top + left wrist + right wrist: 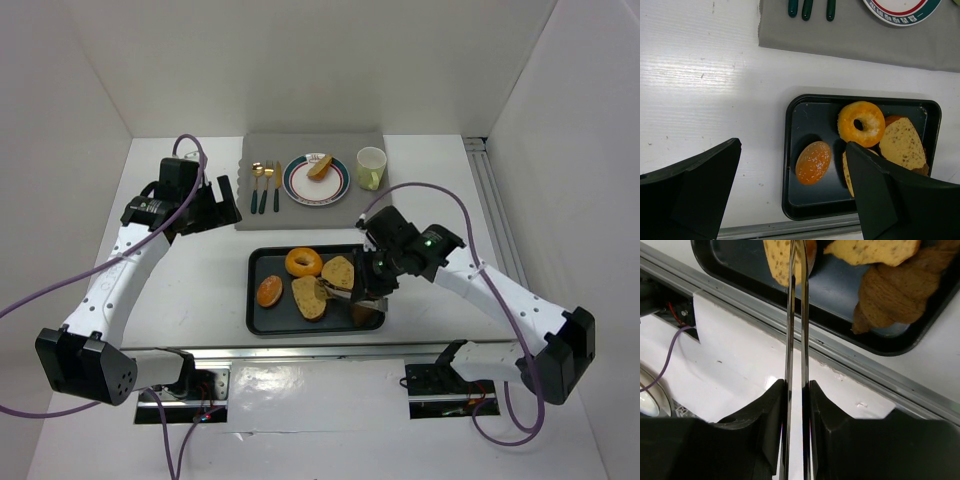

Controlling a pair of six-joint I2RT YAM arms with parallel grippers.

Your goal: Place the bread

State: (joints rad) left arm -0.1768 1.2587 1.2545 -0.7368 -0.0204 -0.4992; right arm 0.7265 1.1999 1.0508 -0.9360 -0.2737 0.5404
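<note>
White surface (200,280), black tray (262,322) at front, right pincer (796,389) clamped on tongs (796,315) seemingly nipping a bread slice (308,298) in that tray, left pincer (792,150) apart and idle: squeeze steadily, lift straight up, carry level toward the plate (296,190).

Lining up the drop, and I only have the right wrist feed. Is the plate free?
Observer: Not quite. The plate already holds one piece of bread, towards its far side.
Operator: What else is on the tray, left of my tongs?
Observer: A doughnut and a round bun, both left of the tongs on the tray.
Operator: Left arm in the way?
Observer: No. The left tool is open and holds nothing, up by the left edge of the mat.
</note>
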